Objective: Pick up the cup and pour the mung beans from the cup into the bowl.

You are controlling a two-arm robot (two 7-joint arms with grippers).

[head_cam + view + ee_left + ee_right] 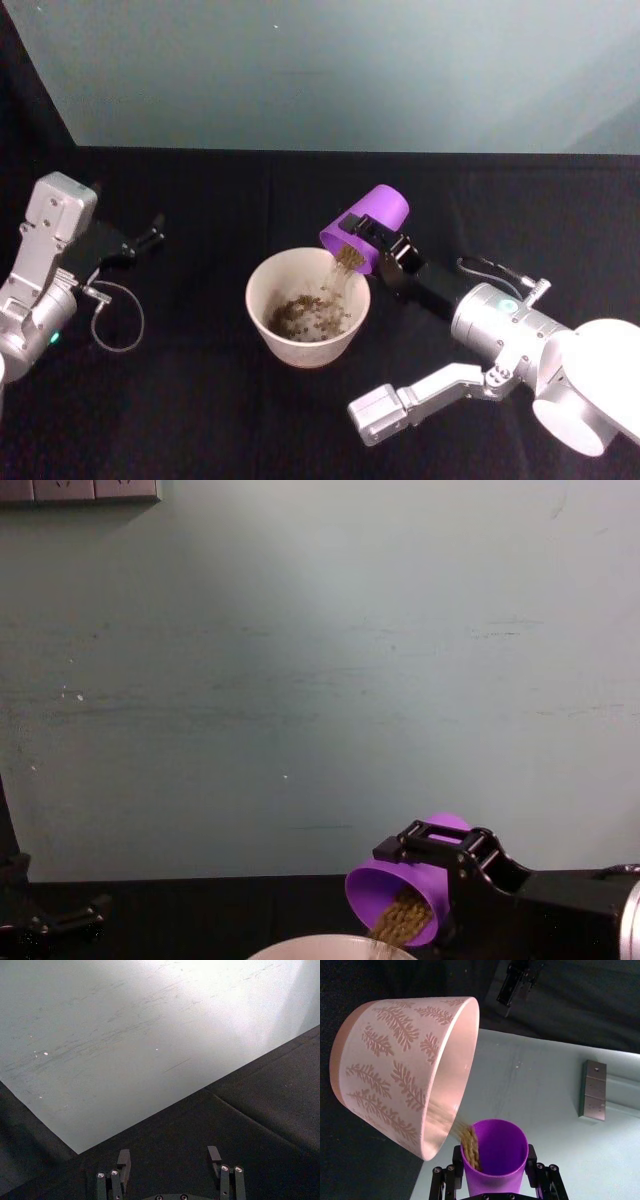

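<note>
Smooth purple cup, clamped in right hand, tipped over bowl's right rim; mung beans stream in. Bowl tapered, pale pink, fern-printed. Left hand well left of bowl, fingers apart.

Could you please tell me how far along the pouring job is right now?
Done: the cup is lifted, clamped in the right gripper and tipped over the bowl. In hand: beans stream from its mouth into the bowl, where a layer already lies. Left: emptying the beans at the cup's lip. The left gripper sits open, parked off to the left.
</note>
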